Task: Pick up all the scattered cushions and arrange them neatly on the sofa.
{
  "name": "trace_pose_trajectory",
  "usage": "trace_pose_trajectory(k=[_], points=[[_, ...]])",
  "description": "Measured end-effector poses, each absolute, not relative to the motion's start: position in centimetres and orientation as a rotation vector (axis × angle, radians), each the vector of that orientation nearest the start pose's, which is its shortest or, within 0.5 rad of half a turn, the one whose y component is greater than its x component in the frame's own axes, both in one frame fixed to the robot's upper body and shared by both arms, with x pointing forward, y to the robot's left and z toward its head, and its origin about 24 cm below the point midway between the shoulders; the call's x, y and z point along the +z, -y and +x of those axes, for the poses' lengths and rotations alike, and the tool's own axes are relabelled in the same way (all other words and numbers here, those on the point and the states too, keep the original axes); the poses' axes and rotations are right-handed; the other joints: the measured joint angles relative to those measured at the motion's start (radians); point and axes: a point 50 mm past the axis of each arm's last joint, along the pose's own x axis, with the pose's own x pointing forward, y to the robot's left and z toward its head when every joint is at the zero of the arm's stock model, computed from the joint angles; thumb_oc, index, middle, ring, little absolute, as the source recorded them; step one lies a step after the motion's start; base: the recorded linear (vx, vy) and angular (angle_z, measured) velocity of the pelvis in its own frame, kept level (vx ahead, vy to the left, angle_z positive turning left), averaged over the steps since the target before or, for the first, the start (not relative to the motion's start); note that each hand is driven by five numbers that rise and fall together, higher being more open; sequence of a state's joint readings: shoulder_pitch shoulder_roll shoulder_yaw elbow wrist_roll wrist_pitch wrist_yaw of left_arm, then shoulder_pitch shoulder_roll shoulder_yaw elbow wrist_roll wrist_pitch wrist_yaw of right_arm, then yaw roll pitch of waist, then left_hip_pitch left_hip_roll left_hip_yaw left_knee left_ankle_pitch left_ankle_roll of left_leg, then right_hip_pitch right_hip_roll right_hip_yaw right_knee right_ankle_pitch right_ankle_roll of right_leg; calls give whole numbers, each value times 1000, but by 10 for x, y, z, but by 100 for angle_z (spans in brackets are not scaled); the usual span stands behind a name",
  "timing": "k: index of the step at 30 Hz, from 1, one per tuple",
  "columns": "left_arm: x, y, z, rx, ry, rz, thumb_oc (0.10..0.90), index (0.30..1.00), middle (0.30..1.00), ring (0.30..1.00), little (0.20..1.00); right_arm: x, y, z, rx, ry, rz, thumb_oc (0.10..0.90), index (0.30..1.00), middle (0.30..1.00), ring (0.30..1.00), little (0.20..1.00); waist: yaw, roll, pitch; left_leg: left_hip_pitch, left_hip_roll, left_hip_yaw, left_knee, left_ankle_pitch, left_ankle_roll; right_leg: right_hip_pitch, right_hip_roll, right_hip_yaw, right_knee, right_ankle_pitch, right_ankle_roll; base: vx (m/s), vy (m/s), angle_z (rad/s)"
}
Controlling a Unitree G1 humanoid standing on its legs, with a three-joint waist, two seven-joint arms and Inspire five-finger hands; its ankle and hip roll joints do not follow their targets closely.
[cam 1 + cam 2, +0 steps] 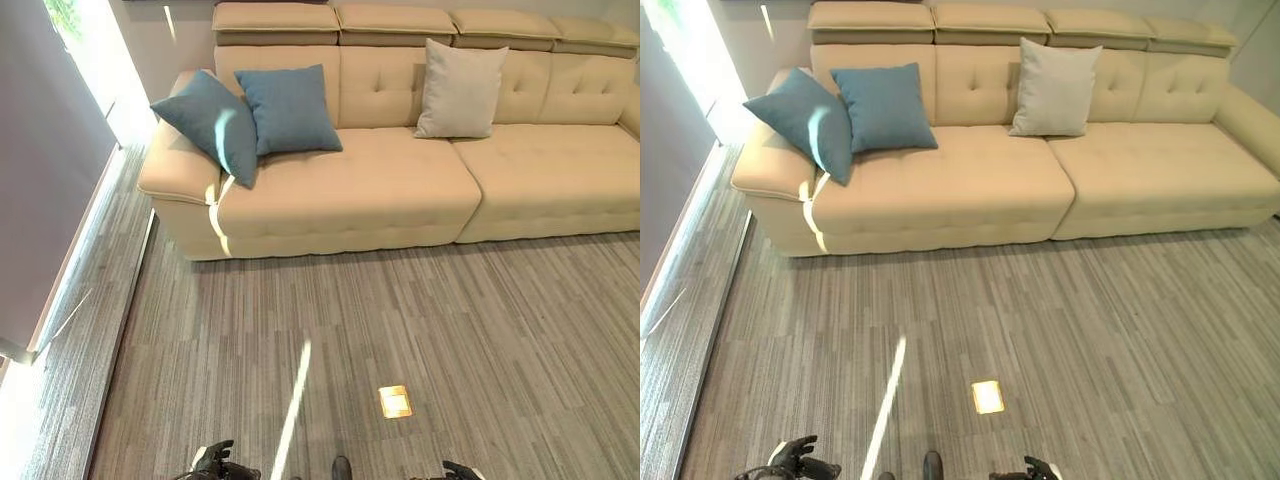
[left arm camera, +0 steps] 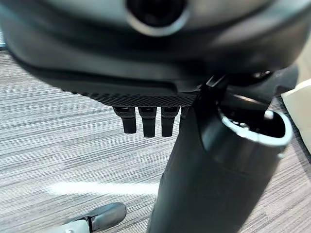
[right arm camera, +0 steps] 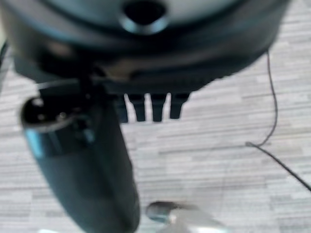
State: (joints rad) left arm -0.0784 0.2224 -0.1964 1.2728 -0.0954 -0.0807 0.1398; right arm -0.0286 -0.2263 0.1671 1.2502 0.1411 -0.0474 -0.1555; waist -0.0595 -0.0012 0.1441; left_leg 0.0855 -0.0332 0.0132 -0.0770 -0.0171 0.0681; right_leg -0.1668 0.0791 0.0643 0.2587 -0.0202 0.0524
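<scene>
A beige sofa [image 1: 380, 190] spans the far side of the room. One blue cushion [image 1: 210, 125] leans on its left armrest. A second blue cushion [image 1: 288, 108] stands beside it against the backrest. A light grey cushion [image 1: 460, 90] is propped upright against the backrest near the sofa's middle. My left hand [image 1: 215, 460] and right hand [image 1: 458, 470] hang low over the carpet, far from the sofa. In the wrist views the left fingers [image 2: 146, 124] and right fingers [image 3: 150, 109] are relaxed and hold nothing.
Grey striped carpet lies between me and the sofa, with a small brass floor plate [image 1: 396, 401] set into it just ahead. A grey wall panel [image 1: 40, 180] runs along the left, with bright sunlight by the sofa's left end.
</scene>
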Motion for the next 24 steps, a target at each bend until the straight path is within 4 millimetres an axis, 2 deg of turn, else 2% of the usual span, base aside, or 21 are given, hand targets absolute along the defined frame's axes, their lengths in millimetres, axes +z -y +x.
trace_pose_trajectory(k=[2,3,4,7,9,11,12,13,14,15,17,19,20,21,22,23,24], points=[[-153,-230,123,141,-1095,328,800,900,900,900,900,-159,230,101,-194,-1162,-281,800,900,900,900,900,-11,-12,17,-2,-8,-11,17,0,7,-57,-3,33,126,-23,18,115,37,24],[-153,-229,125,140,-1089,326,800,900,900,900,900,-159,230,101,-193,-1163,-286,800,900,900,900,900,-11,-9,24,-1,-9,-11,20,-4,18,-88,-17,26,202,-62,8,202,13,7],[-154,-228,124,140,-1094,324,800,900,900,900,900,-160,231,100,-194,-1166,-286,800,900,900,900,900,-10,-10,25,3,-10,-8,21,-12,29,-99,-34,26,228,-73,18,295,-5,-5],[-156,-229,117,143,-1123,326,800,900,900,900,900,-160,230,100,-190,-1164,-285,800,900,900,900,900,-11,-9,30,30,-12,-14,-3,-32,41,-114,-66,25,180,-98,9,255,-79,-21],[-155,-232,119,149,-1122,331,800,900,900,900,900,-160,229,98,-181,-1166,-290,800,900,900,900,900,-16,-3,38,43,17,-17,-4,-54,20,-157,-25,24,47,-91,8,229,-131,2],[-155,-233,119,147,-1121,332,800,900,900,900,900,-163,229,85,-180,-1201,-295,800,900,900,900,900,-35,-16,41,80,22,-37,-8,-64,-15,-157,-19,24,-72,-31,3,174,-143,44],[-156,-232,116,145,-1129,331,800,900,900,900,900,-164,230,77,-183,-1227,-298,800,900,900,900,900,-36,-32,33,105,21,-52,-10,-80,-24,-140,-19,25,-102,-10,-8,155,-138,70],[-158,-226,112,133,-1139,319,800,900,900,900,900,-166,233,61,-190,-1270,-300,800,900,900,900,900,-41,-27,29,154,31,-85,-8,-111,-42,-97,-8,22,-102,100,-38,167,-156,65],[-159,-222,112,124,-1138,308,800,900,900,900,900,-166,235,58,-194,-1277,-304,800,900,900,900,900,-38,-17,21,164,41,-88,8,-118,-51,-80,7,17,-110,113,-64,158,-143,47],[-159,-219,112,114,-1134,299,800,900,900,900,900,-166,236,58,-196,-1277,-306,800,900,900,900,900,-31,-6,15,164,55,-83,27,-116,-54,-56,21,17,-140,115,-71,147,-143,13],[-159,-218,113,106,-1135,293,800,900,900,900,900,-164,235,72,-193,-1241,-307,800,900,900,900,900,-38,-3,12,135,73,-90,105,-121,-76,0,23,2,-203,130,-92,113,-153,18],[-160,-211,117,82,-1123,294,800,900,900,900,900,-161,238,83,-193,-1202,-315,800,900,900,900,900,-33,-11,4,70,72,-83,296,-140,-147,90,19,-6,-289,147,-140,68,-182,23],[-159,-210,117,80,-1117,292,800,900,900,900,900,-160,238,87,-192,-1188,-317,800,900,900,900,900,-30,-19,-5,33,70,-82,369,-140,-158,95,19,-6,-297,141,-149,75,-180,14],[-156,-210,127,80,-1086,295,800,900,900,900,900,-157,239,99,-190,-1152,-319,800,900,900,900,900,-20,-34,-1,-84,67,-75,598,-120,-199,107,17,-8,-301,130,-177,118,-157,9],[-154,-210,134,79,-1070,297,800,900,900,900,900,-156,238,104,-188,-1141,-322,800,900,900,900,900,-14,-34,0,-133,71,-70,701,-113,-216,110,17,-17,-301,136,-175,169,-113,2],[-154,-211,135,80,-1068,298,800,900,900,900,900,-155,237,109,-185,-1130,-322,800,900,900,900,900,-11,-45,6,-167,74,-67,732,-115,-215,124,16,-14,-304,130,-183,190,-75,12],[-154,-212,135,80,-1069,301,800,900,900,900,900,-155,237,110,-178,-1126,-325,800,900,900,900,900,-11,-66,17,-204,86,-30,720,-134,-177,159,12,-17,-317,111,-192,223,-36,9]])
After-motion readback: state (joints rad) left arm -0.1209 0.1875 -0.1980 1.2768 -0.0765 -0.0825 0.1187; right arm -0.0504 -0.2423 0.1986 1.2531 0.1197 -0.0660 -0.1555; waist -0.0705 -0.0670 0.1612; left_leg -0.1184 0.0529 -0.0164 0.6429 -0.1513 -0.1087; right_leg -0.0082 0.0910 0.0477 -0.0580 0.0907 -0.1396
